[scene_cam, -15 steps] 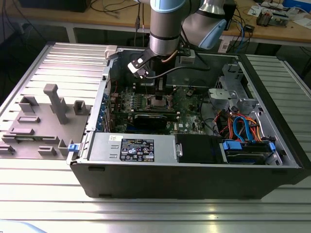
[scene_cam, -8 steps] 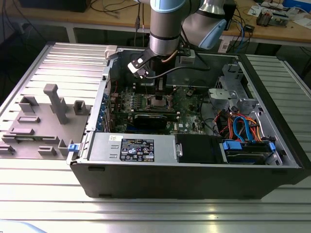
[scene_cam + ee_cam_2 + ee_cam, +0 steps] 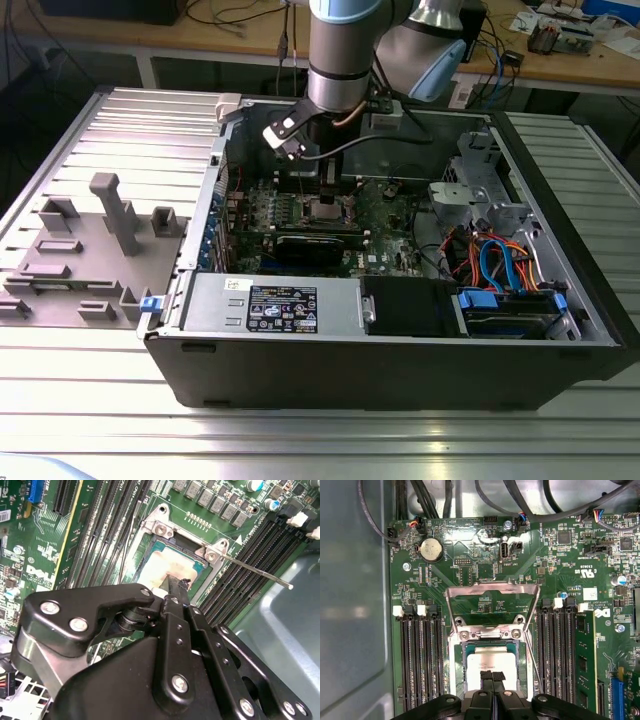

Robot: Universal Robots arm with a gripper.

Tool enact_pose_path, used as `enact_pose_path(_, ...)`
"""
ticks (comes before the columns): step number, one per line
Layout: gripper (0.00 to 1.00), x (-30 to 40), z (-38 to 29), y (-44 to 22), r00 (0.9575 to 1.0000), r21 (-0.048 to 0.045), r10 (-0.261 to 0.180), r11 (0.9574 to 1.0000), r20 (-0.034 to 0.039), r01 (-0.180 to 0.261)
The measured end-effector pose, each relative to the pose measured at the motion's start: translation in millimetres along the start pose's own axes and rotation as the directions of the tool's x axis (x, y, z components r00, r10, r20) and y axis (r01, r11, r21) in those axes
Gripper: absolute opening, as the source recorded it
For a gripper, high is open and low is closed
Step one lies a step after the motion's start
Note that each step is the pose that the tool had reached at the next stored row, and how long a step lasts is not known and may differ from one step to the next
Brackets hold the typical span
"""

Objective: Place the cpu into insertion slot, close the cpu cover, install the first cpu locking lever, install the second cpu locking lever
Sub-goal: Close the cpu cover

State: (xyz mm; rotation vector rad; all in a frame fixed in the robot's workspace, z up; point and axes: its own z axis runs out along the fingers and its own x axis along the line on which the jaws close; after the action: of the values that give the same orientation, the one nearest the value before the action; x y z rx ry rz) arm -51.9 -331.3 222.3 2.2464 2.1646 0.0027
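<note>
Hand (image 3: 493, 676): fingers nearly together, nothing visible between them, tips down on the cpu (image 3: 492, 656) near one edge. In the second wrist view the tips (image 3: 180, 583) look to be touching the cpu face; can't confirm actual contact.

cpu lies flat inside the insertion slot (image 3: 455, 660) and looks square to the rim, no obvious tilt. Judgement: placement is about done and this is seating/checking.

To do it well:
- keep any press light and straight down, no sideways drag, since the socket contacts under the chip bend easily
- check that all four cpu edges sit level with the rim before lifting off
- lift straight up so the chip isn't disturbed

cpu cover (image 3: 492, 585) is swung open, standing up just beyond the slot, hinged at the two screws. Not yet closed. One thin locking lever (image 3: 260, 572) sticks out free beside the memory slots (image 3: 420, 660), not latched.

Further out: the motherboard (image 3: 470, 545) lies in the open computer case (image 3: 400, 370) on the bench (image 3: 300, 440), and the arm (image 3: 345, 60) reaches in from above.
</note>
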Motion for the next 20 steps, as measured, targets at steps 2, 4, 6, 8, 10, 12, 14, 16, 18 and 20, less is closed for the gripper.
enact_pose_path(2,0.11,0.0,-0.2,0.0,1.0,-0.0001,0.0,1.0,-0.0004,0.0)
enact_pose_path(4,0.11,0.0,-0.4,0.0,1.0,0.0,0.0,1.0,-0.0001,0.0)
enact_pose_path(6,0.11,0.0,-0.4,0.0,1.0,0.0,0.0,1.0,-0.0002,0.0)
enact_pose_path(8,0.11,0.0,-0.7,0.0,1.0,0.0002,0.0,1.0,0.0001,0.0)
enact_pose_path(10,0.11,0.0,-1.1,0.0,1.0,0.0,0.0,1.0,-0.0001,0.0)
enact_pose_path(12,0.11,-0.1,-2.2,0.0,1.0,0.0002,0.0,1.0,0.0001,0.0)
enact_pose_path(14,0.11,0.0,-2.9,0.0,1.0,0.0,0.0,1.0,-0.0002,0.0)
enact_pose_path(16,0.11,0.0,-3.9,0.1,1.0,0.0,0.0,1.0,-0.0002,0.0)
enact_pose_path(18,0.11,-0.1,-4.9,0.1,1.0,0.0,0.0,1.0,-0.0002,0.0)
enact_pose_path(20,0.11,-0.1,-5.3,0.1,1.0,-0.0001,0.0,1.0,-0.0003,0.0)
